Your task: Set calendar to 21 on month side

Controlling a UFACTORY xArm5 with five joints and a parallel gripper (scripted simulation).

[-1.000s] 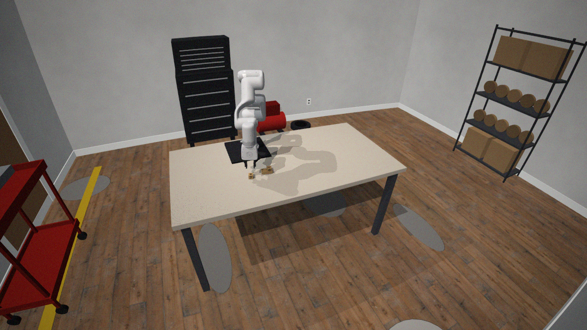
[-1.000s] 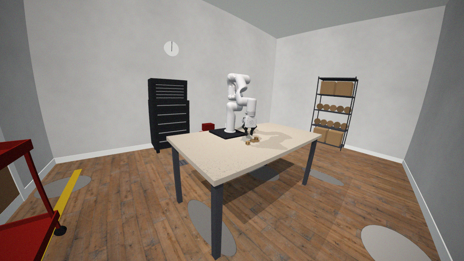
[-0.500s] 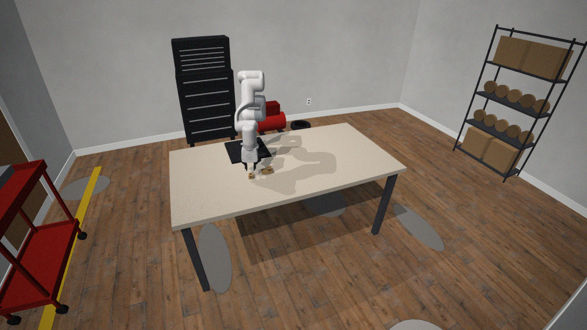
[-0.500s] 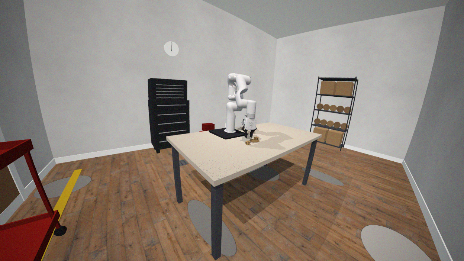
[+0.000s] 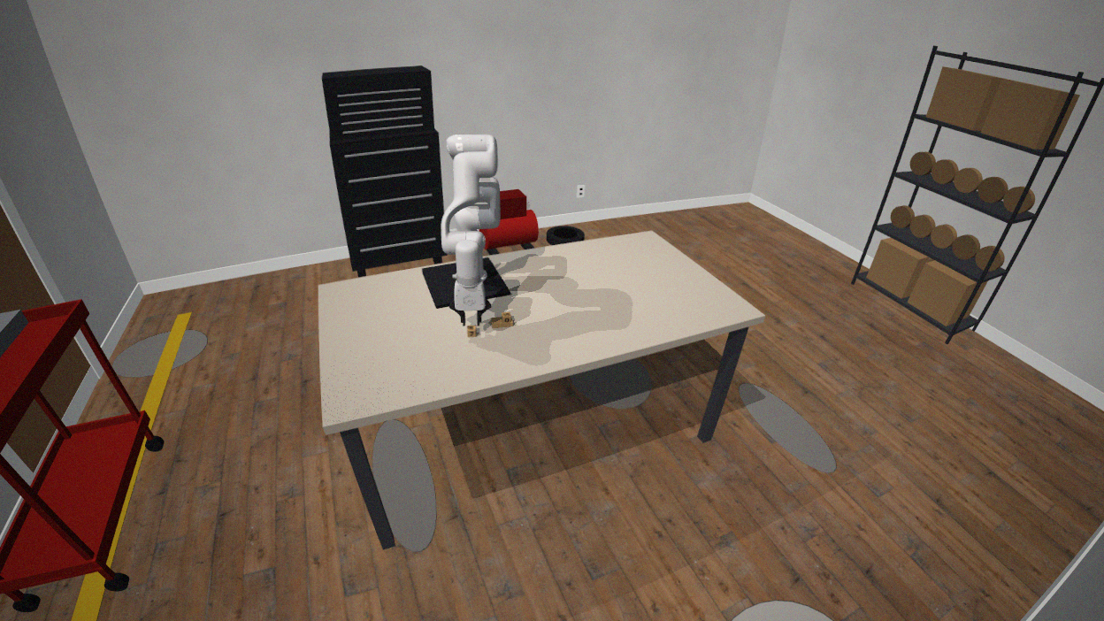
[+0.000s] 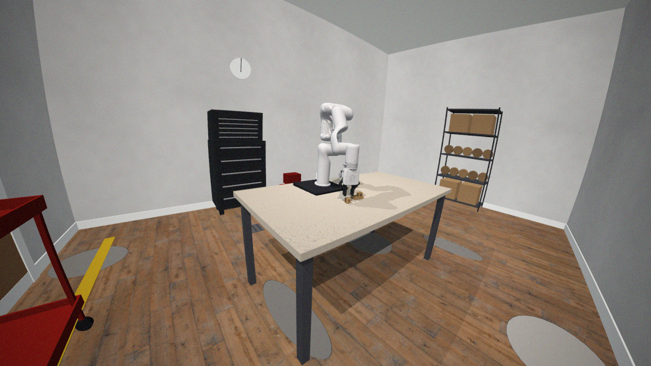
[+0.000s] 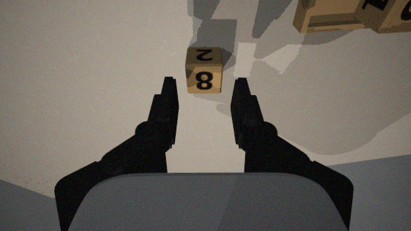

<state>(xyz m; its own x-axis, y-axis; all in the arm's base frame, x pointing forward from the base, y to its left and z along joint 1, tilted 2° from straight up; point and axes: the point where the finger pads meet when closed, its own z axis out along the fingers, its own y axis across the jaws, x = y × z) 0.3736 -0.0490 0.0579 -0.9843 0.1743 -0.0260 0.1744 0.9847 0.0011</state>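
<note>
The end effector (image 5: 471, 318) (image 6: 348, 194) (image 7: 205, 92) hovers open near a cube (image 5: 471, 330) (image 6: 347, 200) (image 7: 204, 78).

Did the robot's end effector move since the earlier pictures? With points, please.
Yes. The end effector (image 5: 471, 322) (image 6: 348, 195) (image 7: 205, 92) moved down, judged against the black base plate (image 5: 440, 283) (image 6: 314, 190): its fingertips now sit lower beside it in the exterior view.
</note>
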